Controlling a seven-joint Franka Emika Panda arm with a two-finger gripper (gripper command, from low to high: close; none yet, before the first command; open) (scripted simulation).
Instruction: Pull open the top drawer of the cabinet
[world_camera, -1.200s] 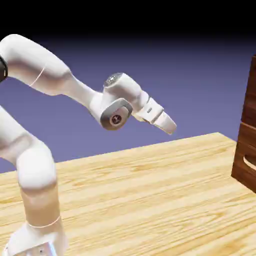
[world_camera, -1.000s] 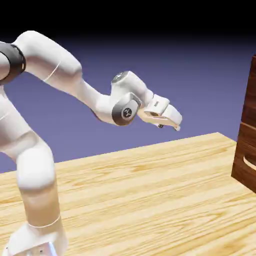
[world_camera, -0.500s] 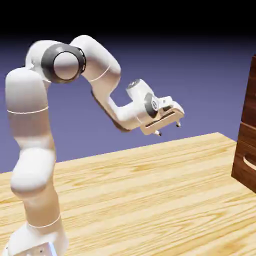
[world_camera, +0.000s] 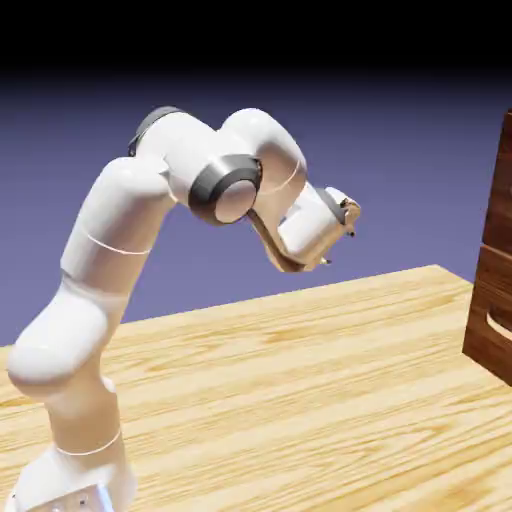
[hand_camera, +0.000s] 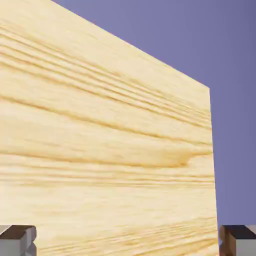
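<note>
The tabletop (world_camera: 270, 380) looks like pale wood with streaky grain — smooth, with a soft sheen. The cabinet (world_camera: 492, 270) appears to be dark reddish-brown wood, its grain visible. Glossy white plastic seems to cover the arm (world_camera: 110, 230) — darker, shiny bands ring its joints. The finger tips (hand_camera: 18, 240) look like smooth grey metal.

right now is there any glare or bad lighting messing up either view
Exterior view: bright highlights wash out parts of the white arm, the cabinet sits dark at the right edge, cut off by the frame, and the backdrop fades to black above; hand view: the table is pale and bright, its grain still readable, with no strong glare.
</note>
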